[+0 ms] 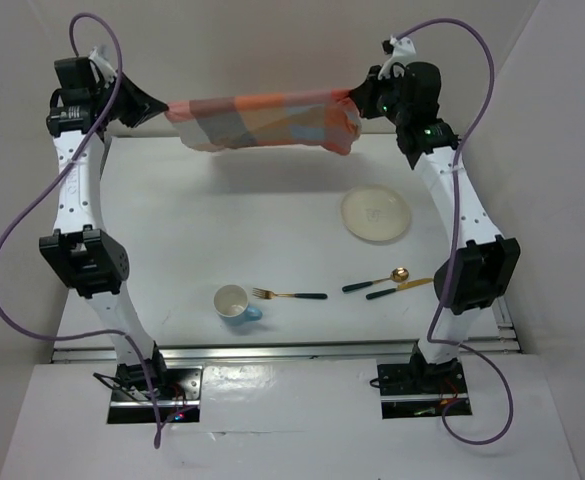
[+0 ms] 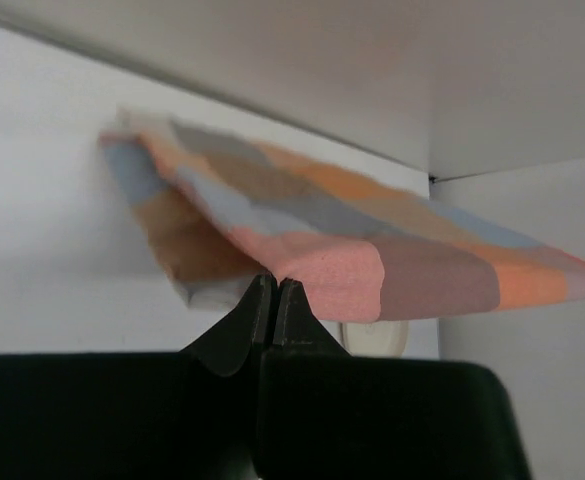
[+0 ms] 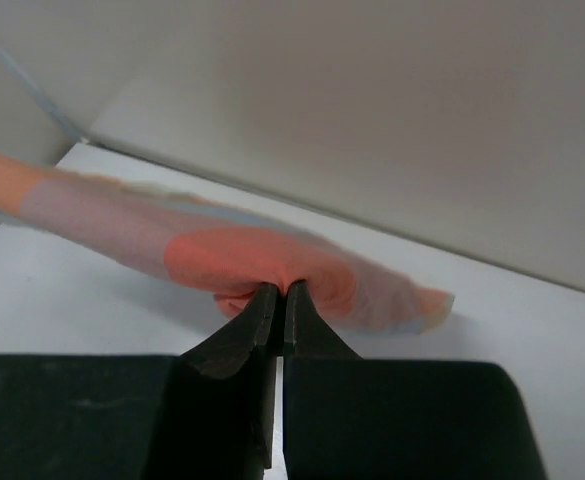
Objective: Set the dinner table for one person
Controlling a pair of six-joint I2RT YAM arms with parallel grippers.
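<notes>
I hold the checked mat (image 1: 262, 122) above the table's (image 1: 192, 220) far edge, left pincer (image 2: 275, 285) and right pincer (image 3: 280, 292) each clamped on an end (plate (image 1: 376, 215) nearer, toward the right edge).

I see two white arms, the left arm (image 1: 84, 190) and the right arm (image 1: 467, 210), dotted with small dark marks and broken up by black joint housings (image 1: 84, 262). A purple cable (image 1: 12, 240) loops along each. They stand on black base plates (image 1: 155, 392). The left gripper (image 2: 275, 285) and right gripper (image 3: 280, 290) have matte black tapered fingers.
</notes>
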